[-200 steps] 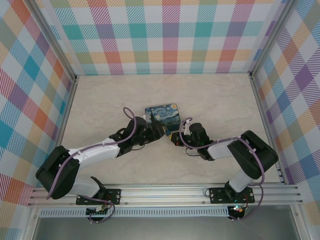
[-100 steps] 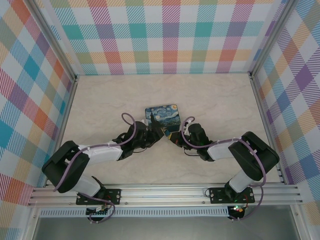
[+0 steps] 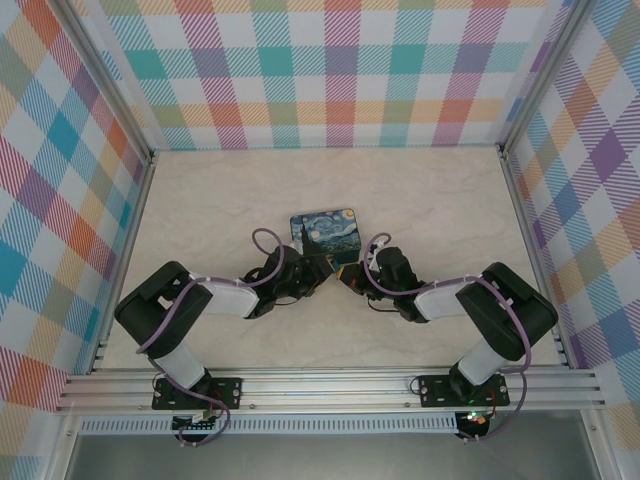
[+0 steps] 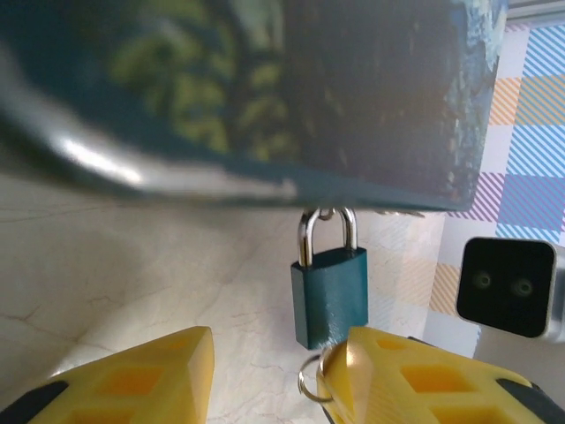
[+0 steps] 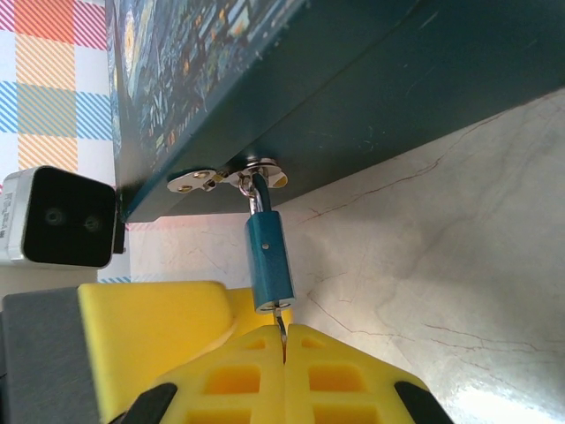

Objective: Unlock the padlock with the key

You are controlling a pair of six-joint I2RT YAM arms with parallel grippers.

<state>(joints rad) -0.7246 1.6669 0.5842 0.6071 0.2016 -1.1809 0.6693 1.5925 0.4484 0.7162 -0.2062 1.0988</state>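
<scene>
The padlock (image 4: 329, 296) has a teal body and a silver shackle and hangs from the hasp on the painted tin box (image 3: 323, 230). In the right wrist view the padlock (image 5: 269, 262) hangs straight down, with the thin dark key (image 5: 281, 325) in its keyhole. My right gripper (image 5: 284, 340) is shut on the key just under the lock. My left gripper (image 4: 274, 353) is open, one yellow finger on each side of the lock. Its right finger (image 4: 415, 375) overlaps the body's lower corner, beside a small key ring (image 4: 309, 382).
The tin box (image 5: 353, 79) stands mid-table, its front edge facing both grippers. Both arms meet at its near corner, left gripper (image 3: 316, 272) and right gripper (image 3: 350, 278) close together. The marble table top (image 3: 450, 200) is ringed by checked walls.
The left arm has folded in, its shoulder link swinging up and to the right, while its gripper stayed by the tin's near corner. The right arm has barely moved.
</scene>
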